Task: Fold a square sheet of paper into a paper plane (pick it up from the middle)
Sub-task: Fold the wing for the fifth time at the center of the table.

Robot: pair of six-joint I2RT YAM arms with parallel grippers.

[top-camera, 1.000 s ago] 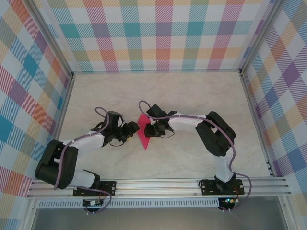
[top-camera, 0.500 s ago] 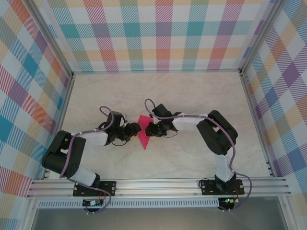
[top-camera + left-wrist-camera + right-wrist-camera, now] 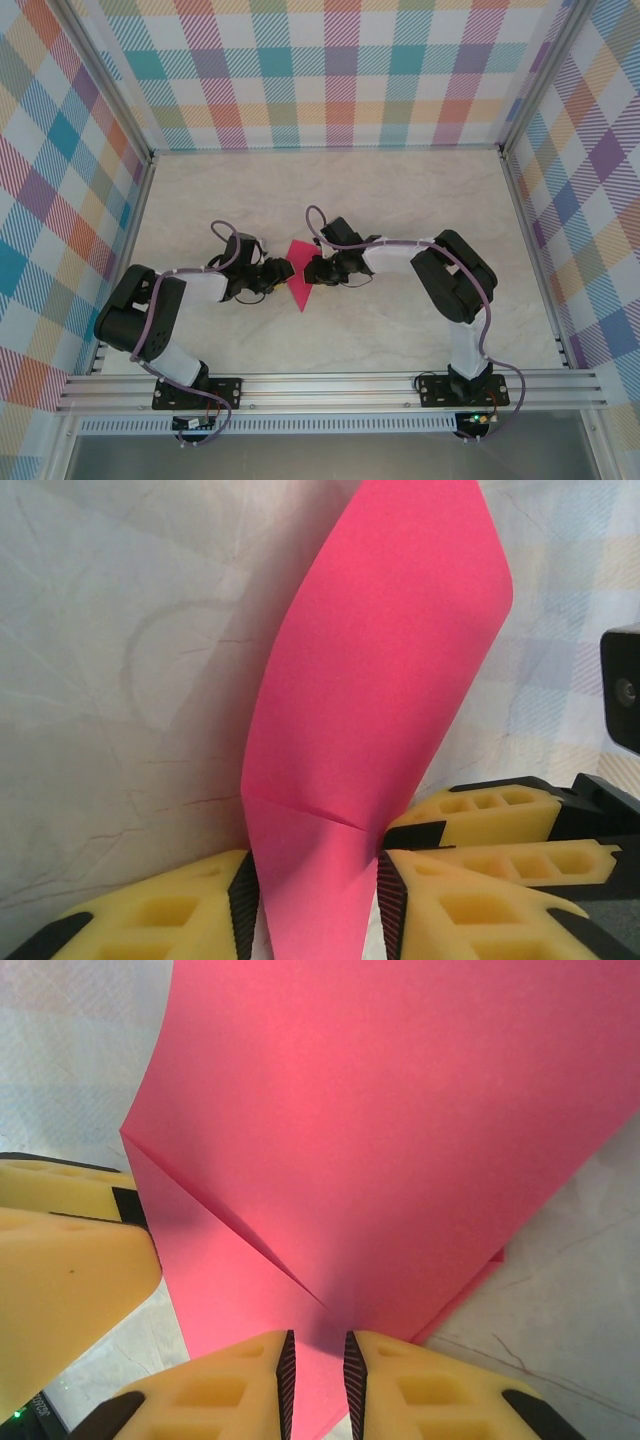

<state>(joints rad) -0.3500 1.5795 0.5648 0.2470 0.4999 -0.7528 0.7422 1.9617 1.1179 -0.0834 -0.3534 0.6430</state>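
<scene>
Two grippers on one paper, so starting closest in: the right gripper (image 3: pixel 315 1350) has its jaws part open at the lower edge of the paper (image 3: pixel 400 1110), with the paper's face showing between them. Just beside it, the left gripper (image 3: pixel 312 890) has its jaws apart with the paper's narrow end standing between them. Can't tell if they're actually pressing on it.

The sheet is bowed, with a short crease running across near the grippers. From above it reads as a pointed pink wedge, tip aimed at the near edge, in the middle of the table (image 3: pixel 400 200) between the two arms.

My guess on progress: some early folds are in, since it isn't a plain square. But I see no centre crease with two wings, so it's halfway at best, with more folding and firm creasing left.

Containers: none to report, just the checkered walls (image 3: pixel 340 80) behind.
</scene>
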